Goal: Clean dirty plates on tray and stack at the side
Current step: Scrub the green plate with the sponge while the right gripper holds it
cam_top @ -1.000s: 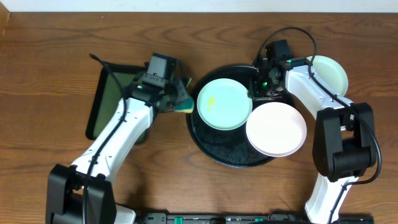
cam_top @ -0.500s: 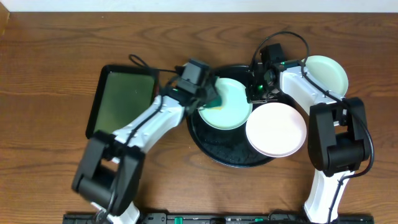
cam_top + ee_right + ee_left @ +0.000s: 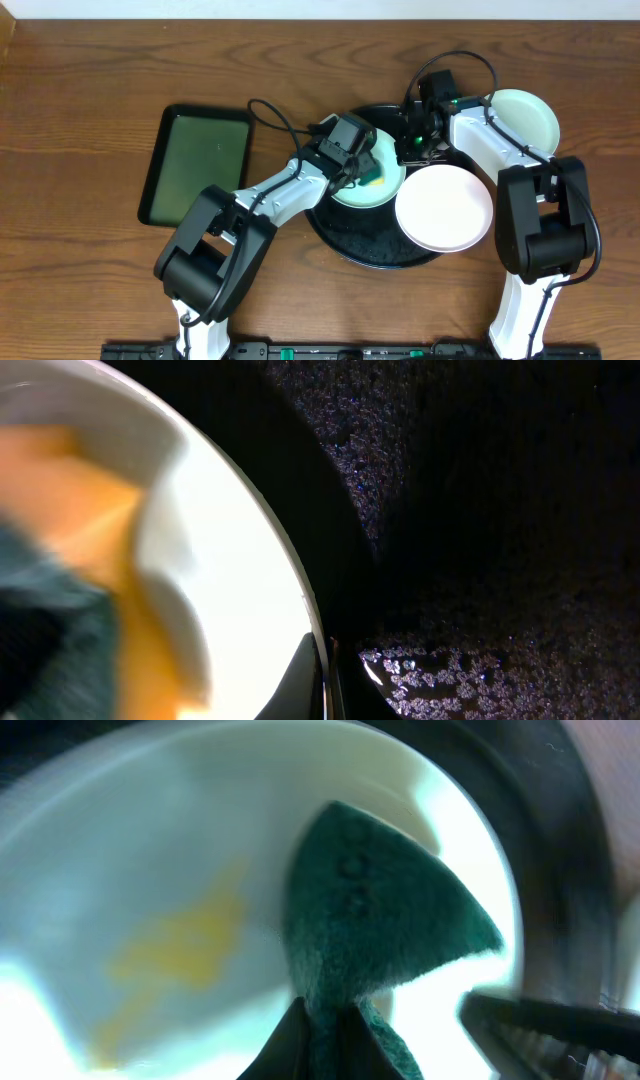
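Observation:
A mint plate (image 3: pixel 385 180) lies on the round black tray (image 3: pixel 345 235), at its upper left. My left gripper (image 3: pixel 362 172) is shut on a green and yellow sponge (image 3: pixel 375 920) and presses it on this plate; a yellow smear (image 3: pixel 185 945) shows on the plate (image 3: pixel 130 870) in the left wrist view. My right gripper (image 3: pixel 410 150) is shut on the plate's right rim (image 3: pixel 318 610), over the tray (image 3: pixel 480 510). A white plate (image 3: pixel 445 208) lies on the tray's right side. A second mint plate (image 3: pixel 527 118) sits on the table at the far right.
A rectangular black-rimmed green tray (image 3: pixel 198 165) lies on the wooden table at the left. Black cables loop above both wrists.
My left arm swung right from the green tray onto the mint plate, bringing the sponge onto its surface. The right gripper has stayed at the plate's rim.

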Tool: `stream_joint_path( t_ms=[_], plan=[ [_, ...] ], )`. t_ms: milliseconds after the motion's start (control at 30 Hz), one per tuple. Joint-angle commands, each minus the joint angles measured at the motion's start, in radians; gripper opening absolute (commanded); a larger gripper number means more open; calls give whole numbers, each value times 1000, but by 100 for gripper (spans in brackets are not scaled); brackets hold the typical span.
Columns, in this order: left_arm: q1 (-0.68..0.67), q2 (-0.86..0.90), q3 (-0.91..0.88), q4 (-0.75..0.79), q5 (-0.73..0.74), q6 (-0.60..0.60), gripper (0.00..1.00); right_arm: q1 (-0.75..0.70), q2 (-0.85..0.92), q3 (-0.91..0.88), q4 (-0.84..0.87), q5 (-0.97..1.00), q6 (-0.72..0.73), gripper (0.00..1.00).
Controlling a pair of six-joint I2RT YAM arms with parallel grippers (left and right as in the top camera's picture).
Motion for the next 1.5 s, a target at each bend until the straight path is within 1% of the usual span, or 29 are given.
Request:
stream_joint_path(
  t_ms=[0, 100, 167, 233, 300, 333, 533, 567, 667, 767, 833, 867, 1000, 1133, 1200, 1233, 1300, 1367, 1467],
  plan=[
    [28, -2, -24, -130, -304, 69, 7, 5, 11, 1, 0, 23, 0, 2],
    [32, -68, -24, -225, -501, 78, 8, 5, 11, 1, -2, 48, 0, 2],
    [32, -108, -24, -227, -538, 119, 7, 5, 11, 1, -2, 51, 1, 1],
    [32, -141, -23, -210, -532, 133, 7, 5, 11, 1, 0, 51, 1, 1],
    [32, -166, -23, -179, -483, 134, 7, 5, 11, 1, 0, 51, 1, 2],
    [32, -171, -23, -158, -434, 134, 7, 5, 11, 1, 0, 51, 1, 2],
    [24, -146, -23, -27, -53, 132, 7, 5, 11, 1, -5, 51, 1, 2],
    [20, -135, -23, -11, -13, 132, 7, 5, 11, 1, -5, 51, 1, 2],
    [2, -90, -23, 24, 53, 131, 7, 5, 11, 1, -3, 51, 1, 2],
    [-8, -35, -23, 24, 45, 132, 8, 5, 11, 1, -3, 51, 1, 2],
    [-7, 2, -23, 19, 21, 133, 7, 5, 11, 1, -3, 51, 1, 2],
    [-6, 21, -23, 10, -16, 141, 7, 5, 11, 1, -3, 51, 1, 1],
    [0, 45, -23, -94, -242, 190, 7, 5, 11, 1, -5, 51, 1, 2],
    [-2, 2, -23, -195, -502, 250, 8, 5, 11, 1, -4, 51, 1, 2],
    [-2, -27, -22, -218, -614, 274, 7, 5, 11, 1, 0, 51, 1, 2],
    [-2, -41, -22, -219, -645, 289, 7, 5, 11, 1, 0, 51, 1, 1],
    [-2, -74, -22, -214, -669, 309, 7, 5, 11, 1, 3, 51, 1, 1],
    [-2, -104, -21, -209, -663, 309, 7, 5, 11, 1, 4, 51, 1, 1],
    [0, -145, -21, -189, -586, 309, 8, 5, 11, 1, 4, 51, 1, 1]
  ],
)
